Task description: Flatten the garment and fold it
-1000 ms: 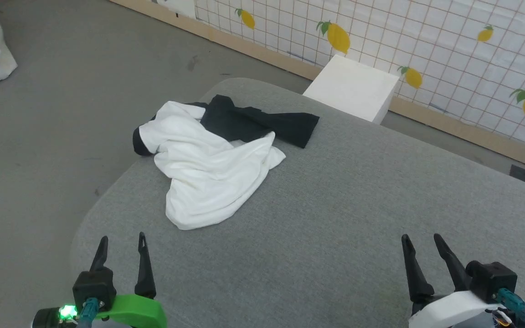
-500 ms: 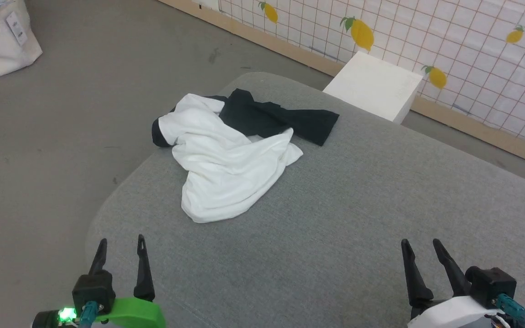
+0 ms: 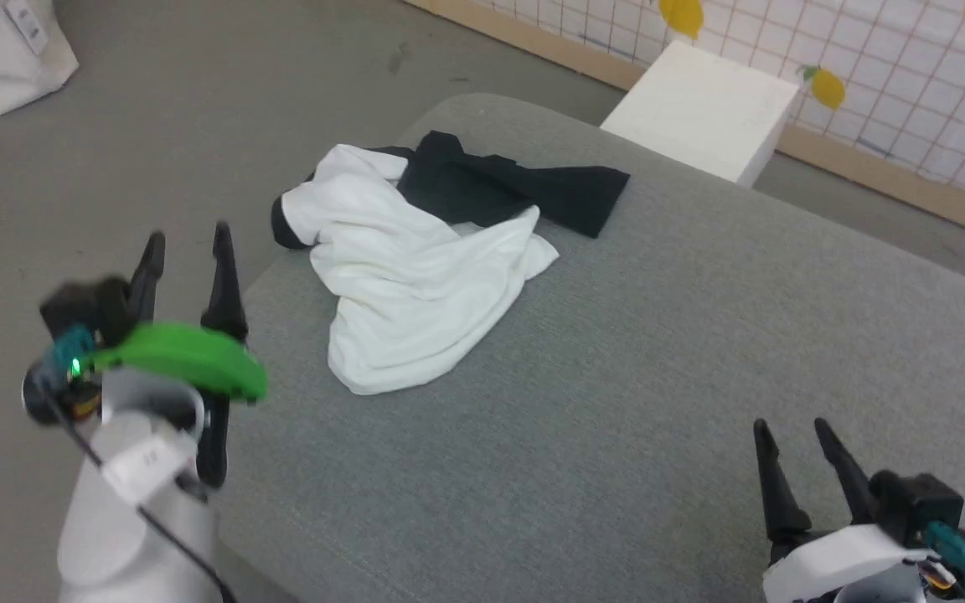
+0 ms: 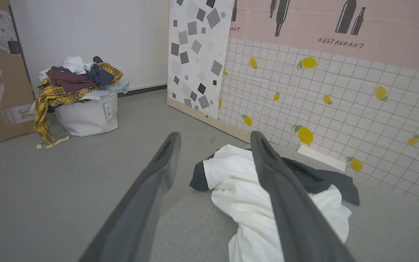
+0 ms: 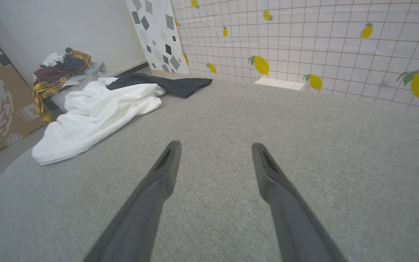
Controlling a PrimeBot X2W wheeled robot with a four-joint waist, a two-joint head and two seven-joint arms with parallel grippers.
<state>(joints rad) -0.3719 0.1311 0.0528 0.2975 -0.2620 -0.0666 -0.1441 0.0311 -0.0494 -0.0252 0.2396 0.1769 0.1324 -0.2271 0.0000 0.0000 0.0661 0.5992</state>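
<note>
**Left arm rising toward the crumpled garment**

At the left, the left gripper is standing much higher in the head view than a second ago, when it was sitting at the lower left corner. Its pale forearm is now showing too. The gripper is hanging by the left rim of the grey surface, near the garment but apart from it, with its two fingers spread wide and nothing between them.

The garment is lying crumpled on the far left part of the surface. Its white body is bunching toward the robot and one black sleeve is stretching right, in the same heap as before. Its small shift in the picture is coming from the camera moving.

Farther right, beyond the surface, a white block is sitting on the floor by the lemon-print wall.

At the lower right, the right gripper is staying low over bare surface, fingers spread and empty, well apart from the garment.
</note>
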